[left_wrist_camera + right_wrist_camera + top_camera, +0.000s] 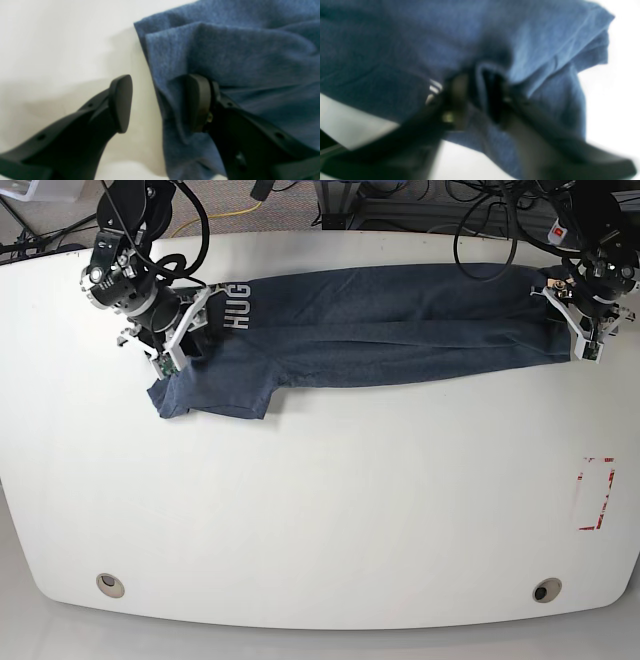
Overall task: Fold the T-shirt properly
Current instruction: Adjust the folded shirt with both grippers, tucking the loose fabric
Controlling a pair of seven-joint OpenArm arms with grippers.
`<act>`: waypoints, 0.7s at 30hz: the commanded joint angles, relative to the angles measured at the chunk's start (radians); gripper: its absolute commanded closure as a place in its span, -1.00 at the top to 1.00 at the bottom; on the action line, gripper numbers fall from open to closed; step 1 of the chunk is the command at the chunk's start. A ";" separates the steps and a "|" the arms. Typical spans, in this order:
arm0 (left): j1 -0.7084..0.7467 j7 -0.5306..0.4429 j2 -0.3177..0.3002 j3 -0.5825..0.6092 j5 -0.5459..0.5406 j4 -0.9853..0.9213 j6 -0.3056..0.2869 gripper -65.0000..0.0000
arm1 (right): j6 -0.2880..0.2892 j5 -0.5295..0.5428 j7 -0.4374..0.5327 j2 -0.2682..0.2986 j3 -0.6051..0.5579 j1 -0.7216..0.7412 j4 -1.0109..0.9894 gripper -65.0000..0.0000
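Black jaws, wrinkly heathered blue T-shirt [250,55]

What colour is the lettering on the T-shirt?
White, on the T-shirt; clearest in the base view.

Broad white rounded-corner tabletop [320,510] across most of the base view, matte and smooth. Two small round grey metal-ringed holes near the front edge: one at the left [110,584], one at the right [545,590]. Thin red-outlined rectangular marking [597,493] toward the right edge, upright and slightly tilted. Beyond the far edge, grey floor with tangled black cables [400,202] and one yellow cable [225,218]
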 commanded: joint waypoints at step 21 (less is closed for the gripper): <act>0.059 0.118 -0.086 0.132 -0.323 0.256 0.004 -0.02 | 0.003 0.320 0.014 -0.052 0.096 0.073 0.072 0.32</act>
